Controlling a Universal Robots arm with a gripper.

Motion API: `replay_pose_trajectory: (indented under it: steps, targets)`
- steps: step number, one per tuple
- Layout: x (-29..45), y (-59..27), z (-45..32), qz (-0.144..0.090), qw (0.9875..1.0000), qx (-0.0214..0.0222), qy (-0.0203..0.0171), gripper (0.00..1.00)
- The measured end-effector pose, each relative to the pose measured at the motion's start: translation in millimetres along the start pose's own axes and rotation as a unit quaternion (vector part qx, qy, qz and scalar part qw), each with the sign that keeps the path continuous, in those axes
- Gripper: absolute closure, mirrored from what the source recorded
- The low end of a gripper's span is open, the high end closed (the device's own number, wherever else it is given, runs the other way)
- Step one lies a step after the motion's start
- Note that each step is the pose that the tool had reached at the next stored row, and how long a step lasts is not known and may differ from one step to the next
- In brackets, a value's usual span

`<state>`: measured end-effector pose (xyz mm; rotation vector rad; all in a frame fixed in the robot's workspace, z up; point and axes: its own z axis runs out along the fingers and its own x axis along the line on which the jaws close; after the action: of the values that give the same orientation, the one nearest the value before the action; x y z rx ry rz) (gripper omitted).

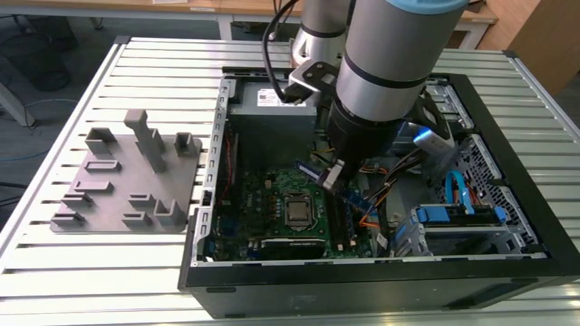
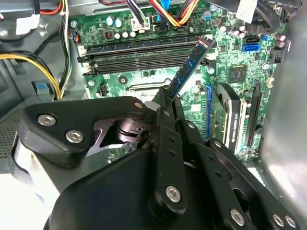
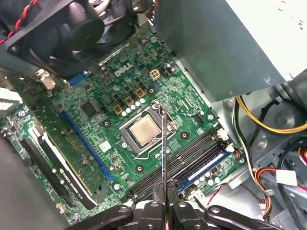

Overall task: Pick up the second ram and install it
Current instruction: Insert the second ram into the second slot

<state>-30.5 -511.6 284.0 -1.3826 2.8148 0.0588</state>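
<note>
My gripper [image 1: 332, 179] hangs inside the open computer case [image 1: 208, 204], shut on the second ram [image 1: 309, 170], a slim blue stick. In the second wrist view the ram [image 2: 193, 63] sticks out tilted from the gripper [image 2: 167, 97], above the green motherboard [image 2: 230, 52] and apart from the long black slots [image 2: 139, 56]. Seen edge-on in the first wrist view, the ram [image 3: 163, 143] runs from the gripper [image 3: 163, 194] across the slots [image 3: 184, 158] towards the processor socket [image 3: 143, 131]. Another blue stick [image 3: 207, 164] sits in the outermost slot.
A grey fixture block [image 1: 127, 183] lies on the slatted table at the exterior view's left. Inside the case are the power supply [image 1: 272, 102], a black fan [image 3: 72, 28], bundled cables [image 2: 158, 9], an expansion card [image 3: 53, 158] and a blue drive bay [image 1: 458, 214].
</note>
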Motion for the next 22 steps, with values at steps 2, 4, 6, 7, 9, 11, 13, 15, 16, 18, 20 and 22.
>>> replay_pose_trajectory:
  steps: [2,4,6,7,9,11,13,15,16,18,20,22]
  targets:
    - [0.0,0.0,0.1,0.009,1.0000,0.0002,-0.0003,0.86]
    - [0.0,0.0,0.2,0.018,0.9998,0.0004,-0.0006,0.86]
    - [0.0,0.0,0.3,0.028,0.9996,0.0006,-0.0009,0.86]
    - [0.0,0.0,0.3,0.032,0.9995,0.0007,-0.0010,0.86]
    - [0.0,0.0,0.4,0.041,0.9992,0.0009,-0.0012,0.86]
    - [0.0,0.0,0.4,0.049,0.9988,0.0010,-0.0015,0.86]
    - [0.0,0.0,0.5,0.058,0.9983,0.0012,-0.0018,0.86]
    - [0.0,0.0,0.6,0.066,0.9978,0.0014,-0.0021,0.86]
    - [0.0,0.0,0.7,0.071,0.9975,0.0015,-0.0022,0.86]
    - [0.0,0.0,0.8,0.079,0.9969,0.0017,-0.0025,0.86]
    - [0.0,0.0,0.8,0.087,0.9962,0.0019,-0.0027,0.86]
    - [0.0,0.0,0.9,0.096,0.9954,0.0020,-0.0030,0.86]
